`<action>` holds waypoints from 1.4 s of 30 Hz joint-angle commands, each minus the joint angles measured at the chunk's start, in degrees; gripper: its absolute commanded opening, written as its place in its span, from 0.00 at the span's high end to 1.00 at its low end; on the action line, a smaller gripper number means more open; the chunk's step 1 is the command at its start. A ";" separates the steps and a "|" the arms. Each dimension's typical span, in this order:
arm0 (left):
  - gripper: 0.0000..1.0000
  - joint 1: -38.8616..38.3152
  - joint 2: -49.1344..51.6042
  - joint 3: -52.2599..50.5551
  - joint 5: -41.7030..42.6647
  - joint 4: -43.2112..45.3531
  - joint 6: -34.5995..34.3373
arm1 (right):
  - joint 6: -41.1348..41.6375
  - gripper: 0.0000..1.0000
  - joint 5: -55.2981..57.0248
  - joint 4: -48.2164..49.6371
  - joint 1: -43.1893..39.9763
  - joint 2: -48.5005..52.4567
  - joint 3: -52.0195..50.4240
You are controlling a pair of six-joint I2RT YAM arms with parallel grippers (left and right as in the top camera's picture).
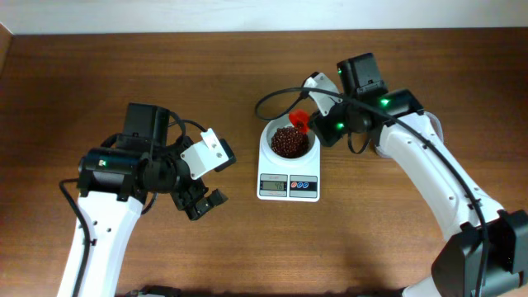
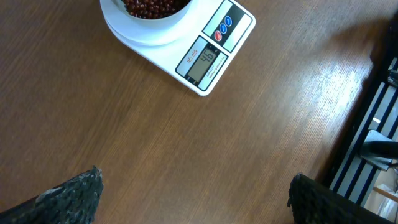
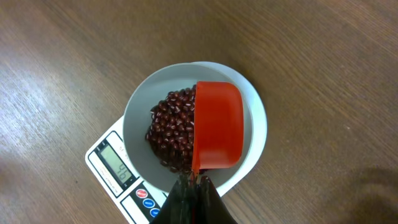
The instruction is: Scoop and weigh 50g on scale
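- Spreading beneath everything, the wooden table (image 1: 165, 66) carries the scale (image 1: 289, 168).
- Left gripper (image 1: 205, 204), left of the scale: jaws wide apart, empty.
- Right gripper (image 3: 194, 190), over the scale's far-right side: clamped on the red scoop (image 3: 217, 127), above the scale's bowl.
- Beans (image 1: 287, 142): heaped in the scale's bowl.

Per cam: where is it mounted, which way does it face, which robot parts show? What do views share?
Overhead: fixed above the table, looking straight down; shows open left tool, right tool shut on the scoop over the scale.
Left wrist: on left wrist, facing down at table, scale at top edge; own fingertips in bottom corners.
Right wrist: on right wrist, looking down onto beans and scoop; own fingers at bottom edge.
Shared: all three show the scale and beans.
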 commanded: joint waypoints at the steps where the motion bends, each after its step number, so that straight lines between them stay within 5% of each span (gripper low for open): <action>1: 0.01 0.04 -0.46 -0.15 0.44 0.07 0.72 | -0.59 0.96 5.77 -0.33 1.99 -1.49 1.44; 17: 0.01 0.04 -0.46 -0.15 0.44 0.07 0.72 | -0.79 0.96 5.79 0.39 0.42 -2.93 3.93; 22: 0.01 0.04 -0.46 -0.15 0.44 0.07 0.72 | -0.76 0.96 6.32 -2.73 -8.50 -8.17 4.63; 30: 0.01 0.04 -0.46 -0.15 0.44 0.07 0.72 | -0.37 0.96 6.32 -16.09 -34.01 -7.93 4.02; 42: 0.01 0.04 -0.46 -0.15 0.44 0.07 0.72 | 2.73 0.96 14.78 -9.94 -34.60 1.53 0.17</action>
